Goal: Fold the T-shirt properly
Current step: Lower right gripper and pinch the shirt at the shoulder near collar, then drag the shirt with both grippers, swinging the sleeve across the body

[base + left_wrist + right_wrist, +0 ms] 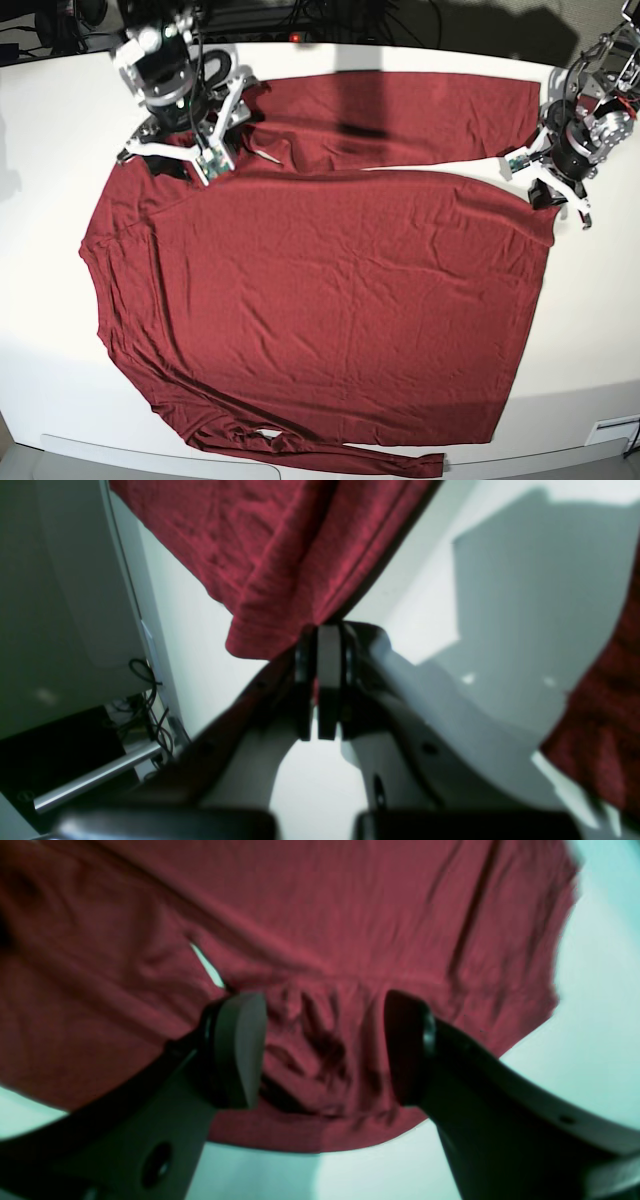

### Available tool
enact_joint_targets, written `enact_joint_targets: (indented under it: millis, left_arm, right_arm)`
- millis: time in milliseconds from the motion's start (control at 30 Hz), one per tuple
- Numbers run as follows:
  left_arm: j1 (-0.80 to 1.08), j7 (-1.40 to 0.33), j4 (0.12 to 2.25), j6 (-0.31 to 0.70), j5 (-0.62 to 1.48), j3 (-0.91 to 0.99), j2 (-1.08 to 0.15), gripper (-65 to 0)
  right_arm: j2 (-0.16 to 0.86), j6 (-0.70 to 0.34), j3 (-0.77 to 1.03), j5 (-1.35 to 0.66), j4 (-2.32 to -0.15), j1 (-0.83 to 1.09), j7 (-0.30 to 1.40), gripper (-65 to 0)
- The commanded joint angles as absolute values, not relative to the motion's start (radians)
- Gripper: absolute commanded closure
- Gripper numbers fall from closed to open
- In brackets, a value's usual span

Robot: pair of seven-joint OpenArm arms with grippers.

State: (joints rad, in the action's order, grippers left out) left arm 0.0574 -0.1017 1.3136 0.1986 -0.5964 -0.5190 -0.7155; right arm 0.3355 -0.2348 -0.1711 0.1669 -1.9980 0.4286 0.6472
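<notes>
Closest to the left wrist camera, the left gripper (320, 680) shows its two dark jaws pressed flat together, pinching a thin edge of the T-shirt (280, 555), whose maroon cloth fans up and away from the pinch in a draped, ribbed-looking sheet with a stitched hem line. White table (500, 605) lies beneath, and a metal bar (95, 777) with loose black cables (150, 700) sits off to one side. From the right wrist camera, the right gripper (325, 1050) stands with its jaws wide apart, a bunched, puckered ridge of the shirt (320, 915) lying between the rounded pads without being clamped; the fabric there is thin, soft and finely creased. From the base camera, the shirt (330, 310) is spread almost flat across the white table (50, 330), body in the middle, one long sleeve stretched along the far edge and the other along the near edge. The right gripper (205, 150) sits at the far shoulder on that view's left, the left gripper (548, 190) at the hem corner on its right. Such cloth looks light, limp and likely to sag or slide, so it would best be taken at seams, hems or corners, with a pinch through a small gathered fold rather than at the flat middle.
</notes>
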Motion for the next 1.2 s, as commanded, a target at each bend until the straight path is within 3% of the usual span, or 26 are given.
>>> enact_joint_targets:
  millis: [0, 133, 433, 1167]
  left_arm:
    - [0.056, -0.105, 1.317, 0.205, -0.601, -0.519, -0.731, 0.0]
    - [0.056, -0.105, 1.317, 0.205, -0.601, -0.519, -0.731, 0.0]
    - [0.056, -0.105, 1.317, 0.205, -0.601, -0.519, -0.732, 0.0]
    - [0.056, -0.105, 1.317, 0.205, -0.601, -0.519, -0.731, 0.0]
  right_arm:
    - [0.340, -0.231, -0.170, 0.133, -1.989, 0.408, 0.630, -37.3]
    - [0.328, -0.221, -0.170, -0.005, -1.897, 0.339, 0.633, -37.3]
    - [0.239, -0.221, -0.170, -0.017, -1.792, 0.258, 0.701, -37.3]
    - [0.235, -0.248, -0.079, -0.113, -1.758, 0.258, 0.712, -35.4]
